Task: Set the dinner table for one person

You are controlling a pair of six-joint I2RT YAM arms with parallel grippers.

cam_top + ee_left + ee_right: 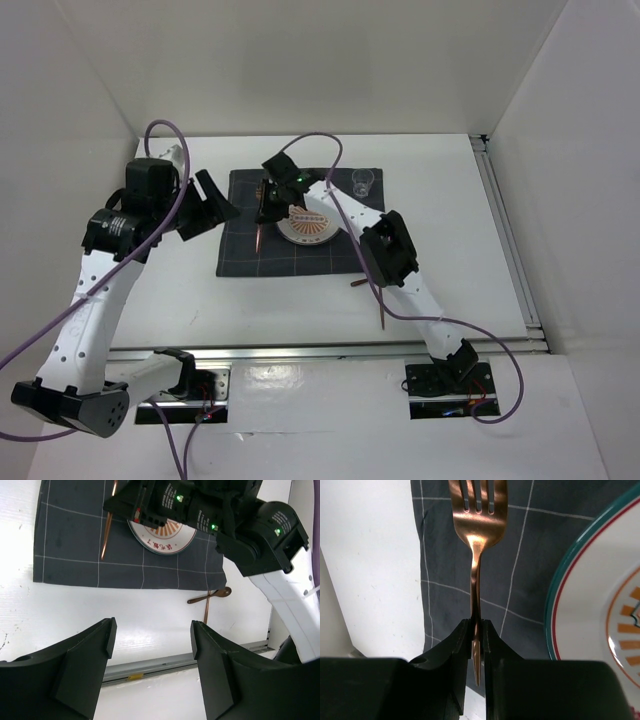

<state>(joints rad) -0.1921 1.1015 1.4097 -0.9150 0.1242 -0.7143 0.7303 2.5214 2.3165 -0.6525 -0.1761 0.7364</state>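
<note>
One dark checked mat was counted, along with one patterned plate, one copper fork, one copper spoon and one clear glass. One further thin copper utensil was seen, its kind undetermined. One left arm and one right arm were counted at one dinner table.

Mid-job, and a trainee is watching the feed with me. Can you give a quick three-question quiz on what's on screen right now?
1. True or false: the right gripper is shut on the copper fork.
2. The plate is: A) tilted in a gripper's jaws, B) flat on the dark checked mat, C) half off the mat's edge.
3. Fill in: the left gripper stands ___, holding nothing.

Key: 1 true; 2 B; 3 open.
</note>
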